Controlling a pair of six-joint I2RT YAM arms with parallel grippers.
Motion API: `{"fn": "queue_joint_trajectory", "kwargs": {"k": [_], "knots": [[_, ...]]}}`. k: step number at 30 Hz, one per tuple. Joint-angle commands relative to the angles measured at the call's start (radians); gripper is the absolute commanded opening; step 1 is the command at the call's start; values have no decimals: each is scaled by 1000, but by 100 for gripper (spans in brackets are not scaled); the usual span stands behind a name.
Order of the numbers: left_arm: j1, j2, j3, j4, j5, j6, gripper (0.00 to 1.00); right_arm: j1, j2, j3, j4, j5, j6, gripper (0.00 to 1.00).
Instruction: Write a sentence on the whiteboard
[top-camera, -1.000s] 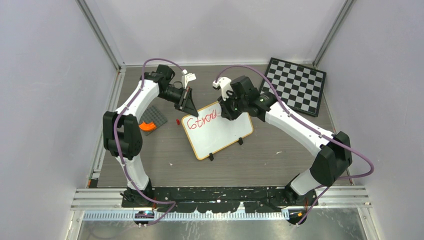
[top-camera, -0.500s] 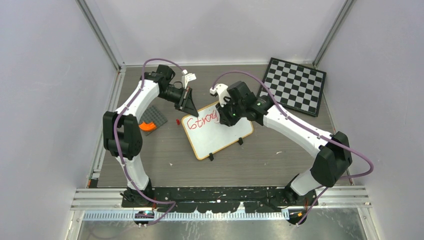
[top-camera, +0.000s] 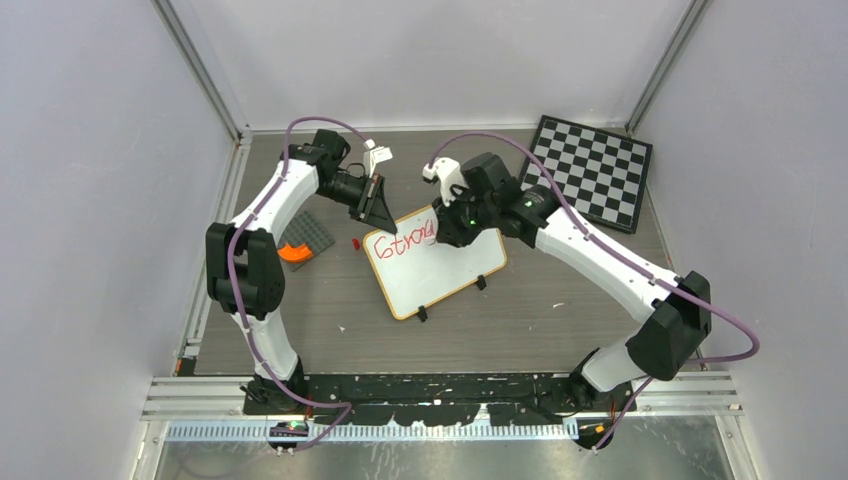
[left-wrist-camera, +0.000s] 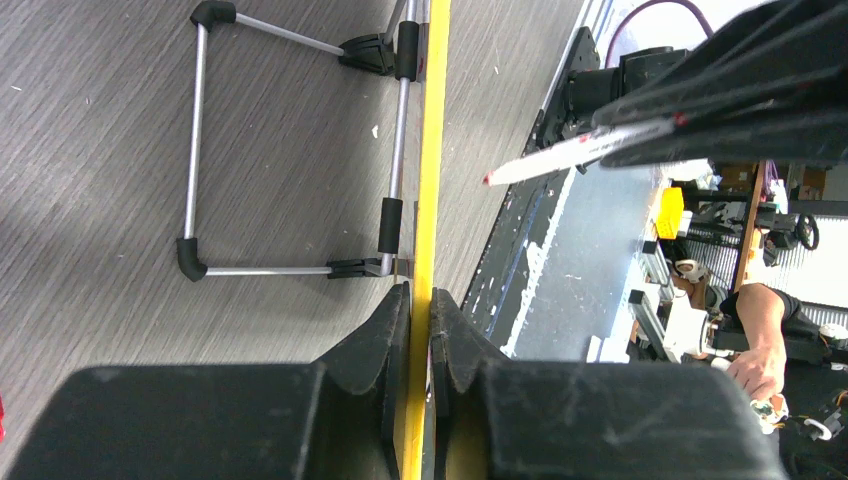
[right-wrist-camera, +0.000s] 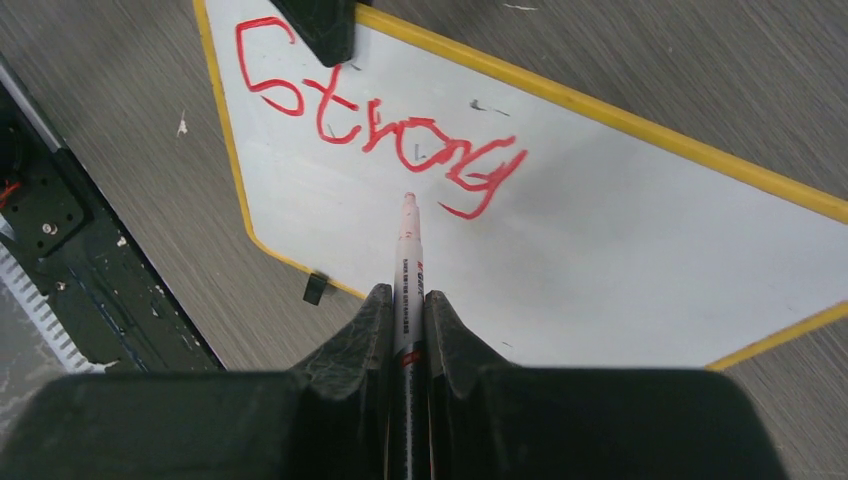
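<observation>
Marker (right-wrist-camera: 408, 245) sat pinched in the right gripper (right-wrist-camera: 405, 300), tip ahead near the sentence (right-wrist-camera: 400, 140), reading "Strong"; left gripper (left-wrist-camera: 420, 300) clamped the whiteboard (left-wrist-camera: 432, 150) rim.

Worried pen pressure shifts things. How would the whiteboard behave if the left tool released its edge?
The whiteboard looks thin and light, so it would probably slide or pivot. Wire legs raise it, so marker pressure may rock it. Its rim seems stiff: the left tool pinches it unbent.
</observation>
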Motion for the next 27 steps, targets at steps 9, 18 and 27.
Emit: {"fn": "queue_joint_trajectory", "kwargs": {"k": [9, 18, 27], "knots": [[-6, -12, 15, -23, -30, 13, 0, -171, -98, -16, -17, -142, 53, 0], [-6, -13, 0, -18, -38, 14, 0, -200, -108, -54, 0, -204, 76, 0], [-15, -12, -3, -18, -45, 17, 0, -228, -100, -55, 47, -198, 101, 0]]}}
